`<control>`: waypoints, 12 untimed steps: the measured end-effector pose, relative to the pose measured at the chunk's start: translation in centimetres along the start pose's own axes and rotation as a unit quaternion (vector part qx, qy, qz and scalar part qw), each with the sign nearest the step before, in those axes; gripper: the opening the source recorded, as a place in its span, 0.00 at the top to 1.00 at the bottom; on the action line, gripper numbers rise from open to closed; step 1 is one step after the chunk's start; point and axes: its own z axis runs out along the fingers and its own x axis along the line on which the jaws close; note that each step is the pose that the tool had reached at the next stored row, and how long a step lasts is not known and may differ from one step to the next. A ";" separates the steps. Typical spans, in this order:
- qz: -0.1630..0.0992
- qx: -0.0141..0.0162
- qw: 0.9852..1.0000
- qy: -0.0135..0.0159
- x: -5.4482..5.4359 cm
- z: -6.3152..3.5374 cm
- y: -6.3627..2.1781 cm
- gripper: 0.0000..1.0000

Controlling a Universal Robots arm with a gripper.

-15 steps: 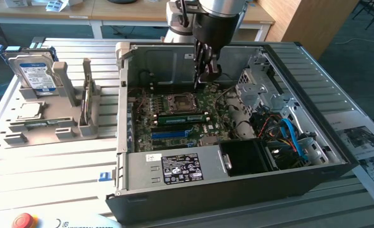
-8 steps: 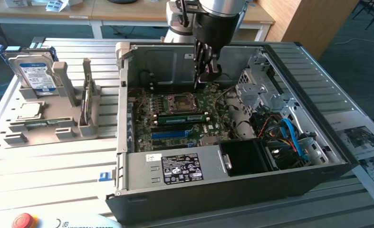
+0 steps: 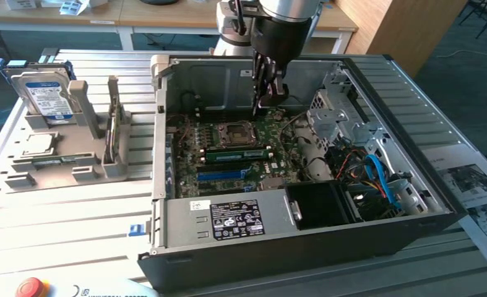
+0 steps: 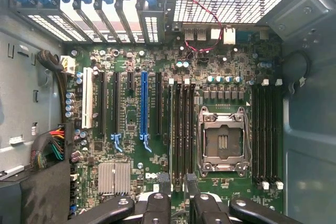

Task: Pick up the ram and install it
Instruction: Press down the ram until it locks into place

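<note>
Wrist view, looking straight down: your gripper (image 4: 178,204) is closest. Its two dark fingers (image 4: 157,205) stand parted, with a plain gap between them and nothing in that gap. Below it run the black memory slots (image 4: 181,129). Just beside them sits the CPU socket (image 4: 221,140), its centre bare. Further off is the blue slot (image 4: 144,103), then the case's rear vents (image 4: 220,3).

Exterior view: the gripper hangs empty above the board, near the case's back wall. The ram (image 3: 239,154) is well below it, a green stick that looks to stand on edge in a slot just beside the socket, on the side towards the camera. You cannot tell whether its end clips are closed.

Your risks, as a judgement: a half-seated stick may tilt or pop out, and pressure on one end alone could strain the slot. A finger drifting sideways could touch the bare socket contacts and bend them.
</note>
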 end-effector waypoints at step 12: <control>0.000 0.000 1.000 0.000 0.0 0.00 0.00 0.89</control>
